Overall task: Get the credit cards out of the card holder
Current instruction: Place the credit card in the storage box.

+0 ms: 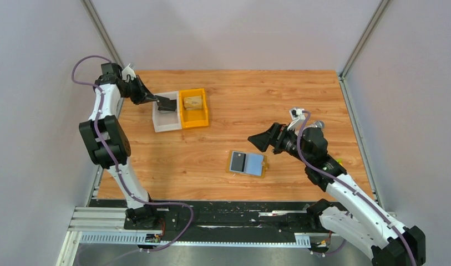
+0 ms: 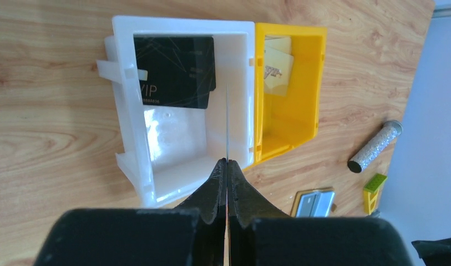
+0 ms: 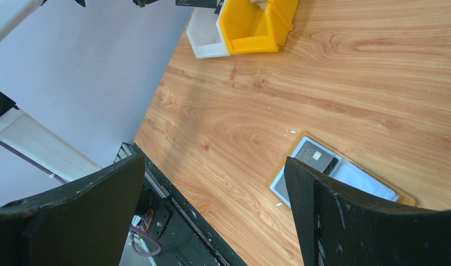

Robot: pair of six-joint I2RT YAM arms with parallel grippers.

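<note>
Currently: left fingers (image 2: 227, 169) are pinched fully shut on a thin dark plastic card (image 2: 227, 119). The left wrist view shows it edge-on, standing upright over the white open-top plastic bin (image 2: 234, 66) at the far left of the wooden surface (image 1: 278, 100). Can't tell whether the card's lower edge touches the bin.

A black card printed "VIP" (image 2: 176, 72) lies inside that bin, leaning on its far wall. The yellow plastic bin (image 2: 292, 116) sits touching the white one on its right. At its far end are pale tan flat items (image 2: 278, 66); they look like cards, but the detail is unclear.

Right fingers (image 1: 262, 142) are spread wide and hold nothing. They hover above the surface just right of and beyond the card holder, not touching it.

The small flat mustard-tan folding card holder (image 1: 247, 164) lies opened flat near the front-middle of the surface, well apart from the bins. In the top view its right inner panel shows light blue. The left panel carries a dark chip card (image 3: 318, 159), either lying on it or tucked in; can't tell which.

Right side of the surface, seen from the left wrist: a glittery silver cylinder (image 2: 375, 147) lies on its side. A small green-and-yellow block (image 2: 374, 188) is near it.
</note>
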